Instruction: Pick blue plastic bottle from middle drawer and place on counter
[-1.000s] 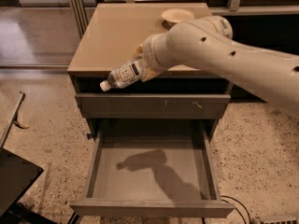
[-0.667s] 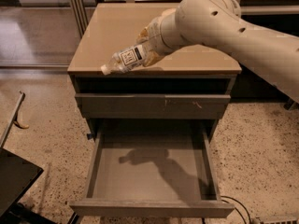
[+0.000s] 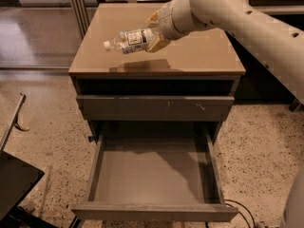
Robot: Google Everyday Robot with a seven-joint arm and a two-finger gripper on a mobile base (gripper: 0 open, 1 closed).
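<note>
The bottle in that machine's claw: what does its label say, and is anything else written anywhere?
Label on the blue plastic bottle: dark print, too blurred to read.
On the counter, middle drawer and arm: no words, numbers or signs.
The gripper, shut on the bottle, holds it sideways above the counter.

Floor point(image 3: 42, 141): speckled beige terrazzo, lower left and lower right. Upper left: smoother glossy brown flooring point(image 3: 33, 37) with pale light reflections, behind vertical metal posts point(image 3: 78, 8). Lower left corner: black panel point(image 3: 14, 184). Lower right: black cable point(image 3: 240, 208) on the floor. Top centre: gripper point(image 3: 153, 33) clamped on blue plastic bottle point(image 3: 130, 39).
</note>
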